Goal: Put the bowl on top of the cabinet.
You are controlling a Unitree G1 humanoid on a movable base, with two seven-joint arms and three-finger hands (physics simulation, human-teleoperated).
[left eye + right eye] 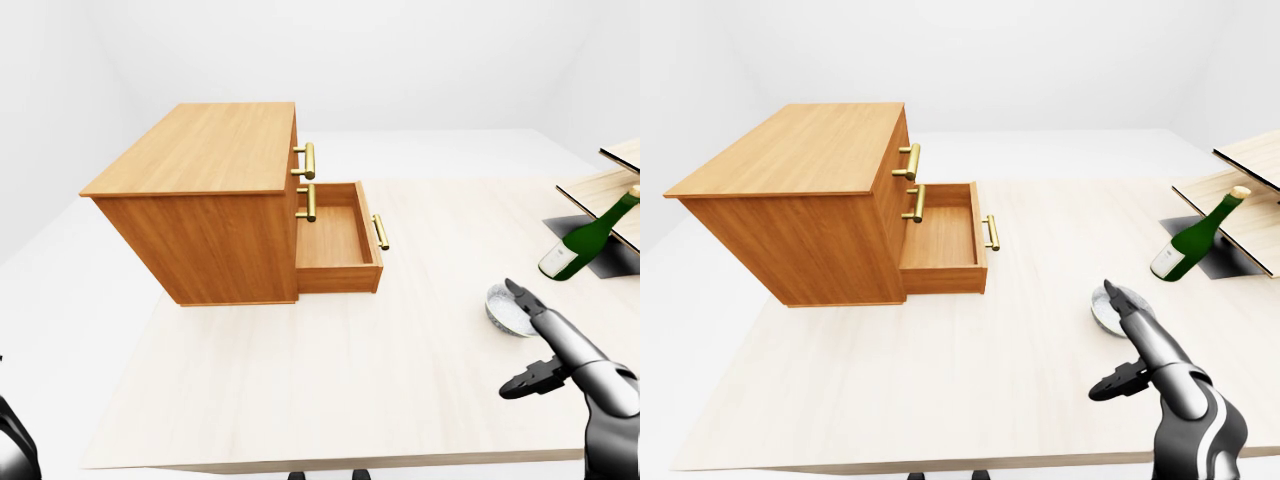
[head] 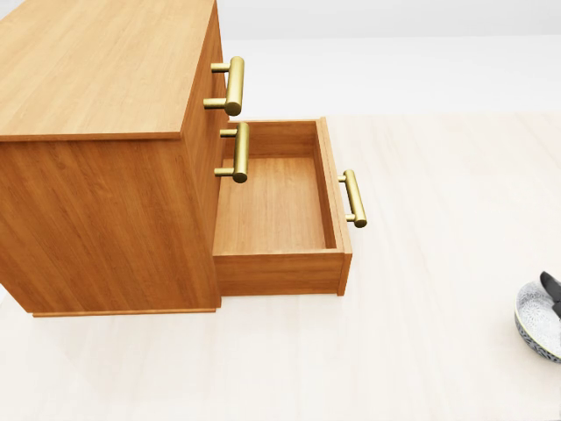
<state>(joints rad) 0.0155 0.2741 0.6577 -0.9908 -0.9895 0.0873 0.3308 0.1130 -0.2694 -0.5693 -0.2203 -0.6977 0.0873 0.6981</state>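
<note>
Right hand (image 1: 520, 340) spread wide, one finger over the bowl (image 1: 505, 312) on the bench (image 1: 350, 360).
Eye views show a wine bottle (image 1: 1190, 245); head view shows only cabinet (image 2: 96, 70), open drawer (image 2: 272, 202), bowl edge.

A pale wood table (image 1: 330, 400) fills most of the left-eye view, on a plain white floor (image 1: 60, 290). Bare white walls (image 1: 400, 60) close the top. At the right edge, light wooden shelf boards (image 1: 600, 185) stand over a dark base (image 1: 612, 265). The light is soft and even.
</note>
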